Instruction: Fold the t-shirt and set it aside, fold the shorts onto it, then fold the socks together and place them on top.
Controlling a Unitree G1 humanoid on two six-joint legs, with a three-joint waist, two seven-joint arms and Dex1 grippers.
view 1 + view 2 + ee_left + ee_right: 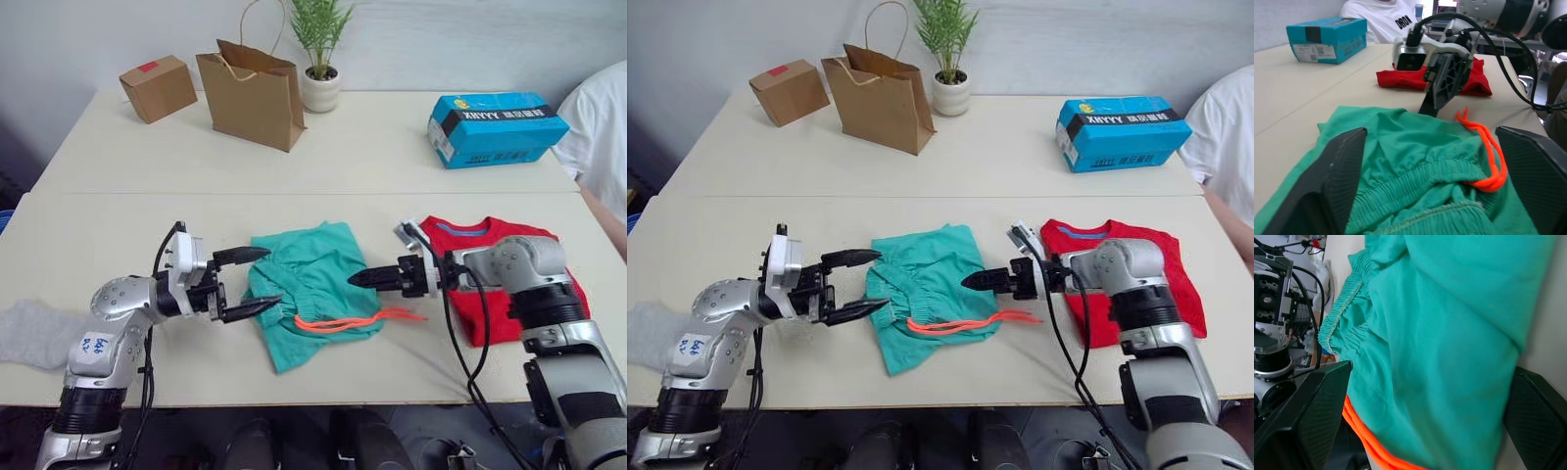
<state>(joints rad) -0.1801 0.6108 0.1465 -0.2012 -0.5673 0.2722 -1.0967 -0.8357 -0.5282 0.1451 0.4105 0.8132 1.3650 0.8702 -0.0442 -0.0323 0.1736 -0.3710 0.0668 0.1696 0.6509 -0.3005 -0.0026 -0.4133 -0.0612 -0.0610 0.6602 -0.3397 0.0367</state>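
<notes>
The teal shorts lie crumpled at the middle of the near table, their orange drawstring trailing toward the right. My left gripper is open at the shorts' left edge, one finger on each side of the gathered waistband. My right gripper is open too, its tips at the shorts' right edge with teal fabric between the fingers. The red t-shirt lies folded at the right, partly under my right arm. Light grey socks rest at the table's far left front.
On the back table stand a cardboard box, a brown paper bag, a potted plant and a blue box. A person in a white shirt sits at the right edge.
</notes>
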